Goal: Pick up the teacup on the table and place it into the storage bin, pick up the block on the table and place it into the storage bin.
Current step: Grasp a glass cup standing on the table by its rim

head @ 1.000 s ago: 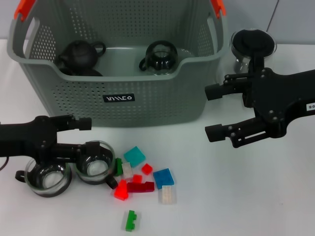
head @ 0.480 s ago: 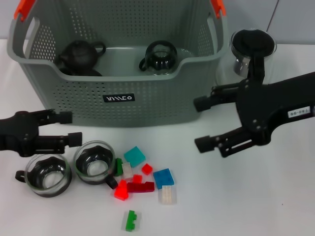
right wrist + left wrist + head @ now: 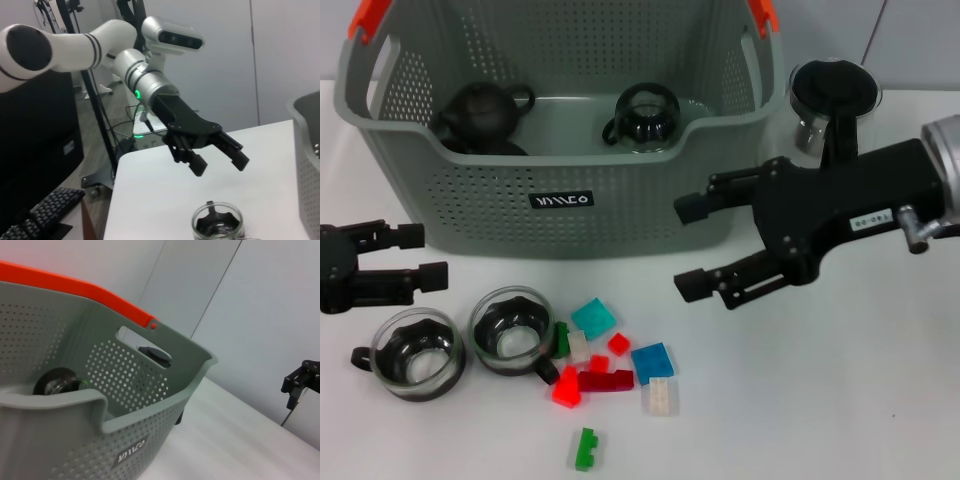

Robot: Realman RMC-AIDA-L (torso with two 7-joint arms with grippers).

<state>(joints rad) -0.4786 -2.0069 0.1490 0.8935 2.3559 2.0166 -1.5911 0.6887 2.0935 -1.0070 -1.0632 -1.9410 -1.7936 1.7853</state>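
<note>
The right pincer (image 3: 688, 247) hangs above the surface (image 3: 840, 400) with its two black fingers spread wide and nothing between them. Its upper finger reaches to the front wall of the bin (image 3: 620, 210), near the bin's right corner; the lower finger is over bare surface. Below it and toward the robot's left lies a heap of small blocks (image 3: 610, 355), well apart from the fingers: a teal one, a blue one, some red ones, a white one, and one green block (image 3: 585, 449) alone, closest to the robot. Behind the right arm stands a glass jar (image 3: 832, 100) with a dark lid, beside the bin's right wall.

The left pincer (image 3: 420, 255) is low at the left edge of the head view, also wide open and empty. In the right wrist view it (image 3: 220, 160) hovers above a cup. Just under it, nearer to the robot, two glass teacups stand on the surface side by side: the left cup (image 3: 417, 353) and the right cup (image 3: 511, 330), and the fingers touch neither of them. The right cup is just beside the blocks.

Beyond both pincers is the bin, grey-green with holes and orange-red handle tops. Inside it are a dark teapot (image 3: 480, 112) and a glass pot (image 3: 645, 112).
</note>
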